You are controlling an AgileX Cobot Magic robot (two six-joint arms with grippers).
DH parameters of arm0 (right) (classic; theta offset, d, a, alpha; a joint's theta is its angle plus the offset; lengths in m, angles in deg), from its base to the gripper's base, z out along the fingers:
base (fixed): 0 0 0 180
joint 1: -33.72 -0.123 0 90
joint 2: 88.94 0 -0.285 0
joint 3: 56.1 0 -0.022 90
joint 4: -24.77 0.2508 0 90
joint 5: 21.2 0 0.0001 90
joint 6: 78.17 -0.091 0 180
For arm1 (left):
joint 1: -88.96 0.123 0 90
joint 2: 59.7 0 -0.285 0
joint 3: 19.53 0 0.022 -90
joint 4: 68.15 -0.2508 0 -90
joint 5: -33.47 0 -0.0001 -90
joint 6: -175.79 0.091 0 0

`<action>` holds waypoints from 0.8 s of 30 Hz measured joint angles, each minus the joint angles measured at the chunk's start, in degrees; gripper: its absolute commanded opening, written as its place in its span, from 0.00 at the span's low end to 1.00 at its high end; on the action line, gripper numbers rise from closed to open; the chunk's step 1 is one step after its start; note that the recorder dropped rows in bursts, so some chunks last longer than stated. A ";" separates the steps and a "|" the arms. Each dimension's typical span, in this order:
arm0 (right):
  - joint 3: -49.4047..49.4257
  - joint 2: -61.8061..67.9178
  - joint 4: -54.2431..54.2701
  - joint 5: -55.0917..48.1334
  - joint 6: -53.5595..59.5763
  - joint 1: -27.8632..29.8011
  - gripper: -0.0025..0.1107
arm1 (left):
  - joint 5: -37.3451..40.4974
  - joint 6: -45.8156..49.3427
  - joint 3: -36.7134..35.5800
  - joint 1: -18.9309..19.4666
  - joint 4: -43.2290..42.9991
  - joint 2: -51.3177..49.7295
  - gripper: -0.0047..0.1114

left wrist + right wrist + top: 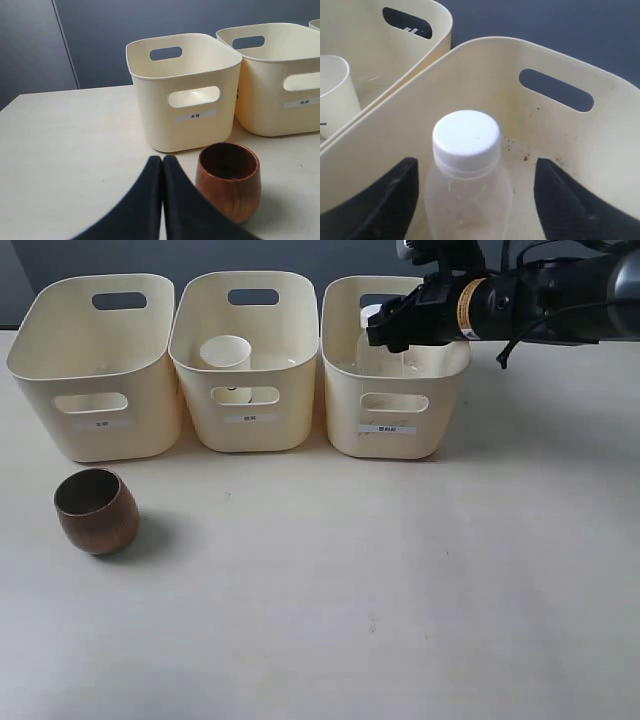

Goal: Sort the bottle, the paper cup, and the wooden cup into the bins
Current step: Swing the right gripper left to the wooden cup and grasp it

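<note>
The clear bottle [467,170] with its white cap [372,314] stands upright inside the right bin [395,415]. My right gripper [475,187] hovers over that bin, open, its fingers wide on either side of the bottle without touching it. The white paper cup [226,353] sits in the middle bin [250,420] and shows at the edge of the right wrist view as the paper cup [335,95]. On the table in front of the left bin [95,425] rests the brown wooden cup [96,510]. My left gripper [162,160] is shut and empty, well back from the wooden cup [229,177].
The three cream bins stand in a row at the back of the pale table [350,580]. The right arm [540,300] reaches in from the right above the right bin. The left bin [185,90] looks empty.
</note>
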 measured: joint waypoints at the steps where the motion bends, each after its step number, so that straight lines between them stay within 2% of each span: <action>1: 0.00 0.00 0.00 0.00 0.00 0.00 0.59 | 0.00 0.00 0.00 0.00 0.00 0.00 0.04; 15: -0.24 -8.17 -2.21 7.40 -0.60 -1.51 0.59 | 0.00 0.00 0.00 0.00 0.00 0.00 0.04; 19: -0.37 -10.15 -6.79 13.02 -0.60 -6.42 0.59 | 0.00 0.00 0.00 0.00 0.00 0.00 0.04; 24: -0.37 -10.99 -12.04 14.96 -0.60 -13.76 0.59 | 0.00 0.00 0.00 0.00 0.00 0.00 0.04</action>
